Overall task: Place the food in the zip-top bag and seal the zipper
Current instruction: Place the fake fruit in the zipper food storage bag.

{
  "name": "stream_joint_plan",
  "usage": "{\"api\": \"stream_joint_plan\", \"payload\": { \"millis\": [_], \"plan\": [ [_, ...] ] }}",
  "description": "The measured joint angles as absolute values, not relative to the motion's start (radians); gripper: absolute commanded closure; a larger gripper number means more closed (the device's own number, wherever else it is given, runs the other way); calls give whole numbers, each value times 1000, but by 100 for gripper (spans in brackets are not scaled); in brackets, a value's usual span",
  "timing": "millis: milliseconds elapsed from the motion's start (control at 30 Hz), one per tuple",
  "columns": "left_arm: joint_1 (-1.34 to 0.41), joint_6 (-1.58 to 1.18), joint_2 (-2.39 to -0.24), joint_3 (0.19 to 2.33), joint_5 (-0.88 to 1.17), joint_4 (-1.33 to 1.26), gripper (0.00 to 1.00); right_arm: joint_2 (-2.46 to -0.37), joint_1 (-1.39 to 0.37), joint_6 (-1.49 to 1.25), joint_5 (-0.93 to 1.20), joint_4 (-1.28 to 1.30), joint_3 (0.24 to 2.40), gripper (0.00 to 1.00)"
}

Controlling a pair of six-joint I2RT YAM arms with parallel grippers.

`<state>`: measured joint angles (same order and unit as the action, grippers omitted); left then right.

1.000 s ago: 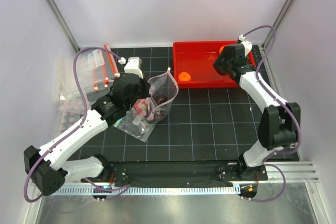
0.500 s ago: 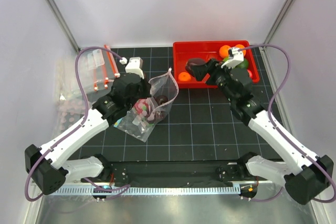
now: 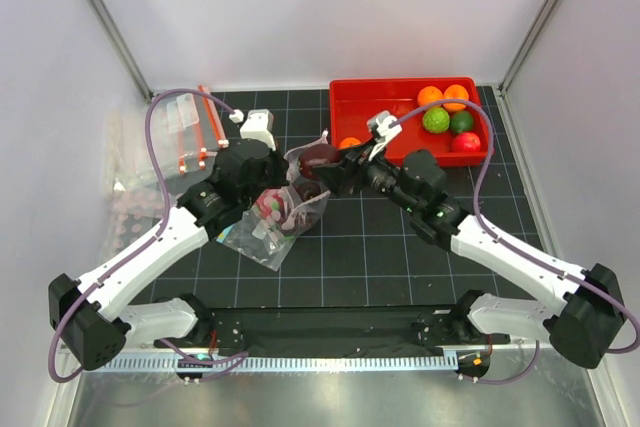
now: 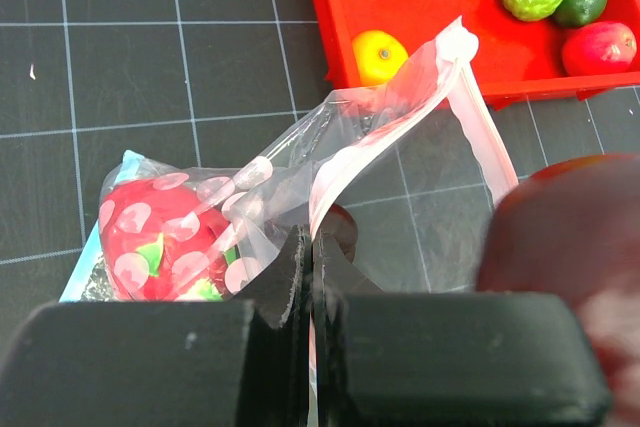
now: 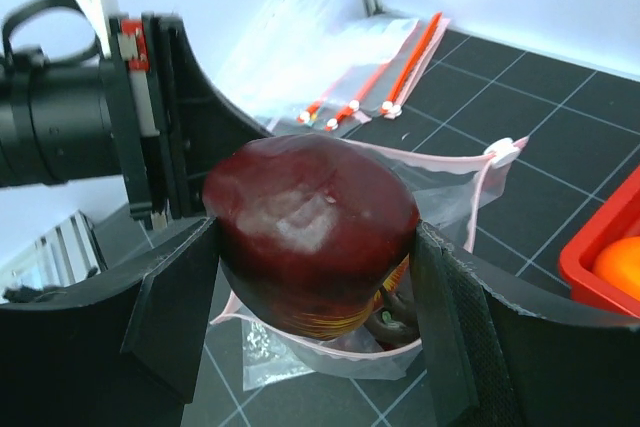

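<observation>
The dark red fruit [image 5: 310, 217] sat clamped between the right gripper's [image 5: 315, 282] two pads, one on each flank, and hung just above the open mouth of the bag [image 5: 455, 182]. It was not yet inside. I carried it by the sides so the bottom stayed free to drop straight in.

The bag lay on the mat [image 3: 400, 237] with its mouth turned toward the tray [image 3: 350, 112]. The left gripper [image 4: 310, 247] had its jaws closed tight on the near lip. Lifted that way, the film stood up as a tent and gave the fruit a gap to enter. The zipper [image 4: 478, 112] was unsealed, its far strip rising free. The dragon fruit [image 4: 160, 237] was already inside, low in the bag, with something darker beside it that I could not make out.

I judged the release to be delicate. The fruit looked nearly as wide as the opening, so it could catch the lip.

More fruit remained in the tray. Spare bags [image 3: 185, 132] lay well off to the left.
</observation>
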<state>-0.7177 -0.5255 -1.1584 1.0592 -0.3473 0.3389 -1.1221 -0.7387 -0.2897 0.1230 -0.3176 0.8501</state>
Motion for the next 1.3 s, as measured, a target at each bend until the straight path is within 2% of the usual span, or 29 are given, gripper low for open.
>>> {"api": "stream_joint_plan", "payload": {
  "millis": [400, 467, 500, 533, 567, 900, 1167, 1300],
  "plan": [
    [-718, -537, -1106, 1050, -329, 339, 100, -1245, -787, -210, 143, -304, 894, 56],
    [-718, -539, -1092, 1045, -330, 339, 100, -1259, -792, -204, 144, -303, 907, 46],
    [-718, -539, -1086, 1042, -331, 339, 100, -1264, -793, -200, 144, -302, 912, 25],
    [-718, -541, -1082, 1040, -331, 339, 100, -1269, -793, -198, 144, -302, 914, 13],
    [-718, -542, -1080, 1040, -331, 339, 100, -1271, -793, -198, 144, -300, 915, 9],
    [-718, -542, -1071, 1028, -333, 332, 100, -1272, -793, -186, 88, -281, 916, 7],
    [-718, -542, -1058, 1024, -348, 331, 100, -1216, -783, -210, -225, -210, 916, 2],
    [-718, -542, -1057, 1024, -349, 331, 100, -1147, -688, -262, -326, -170, 916, 2]
  ]
}}
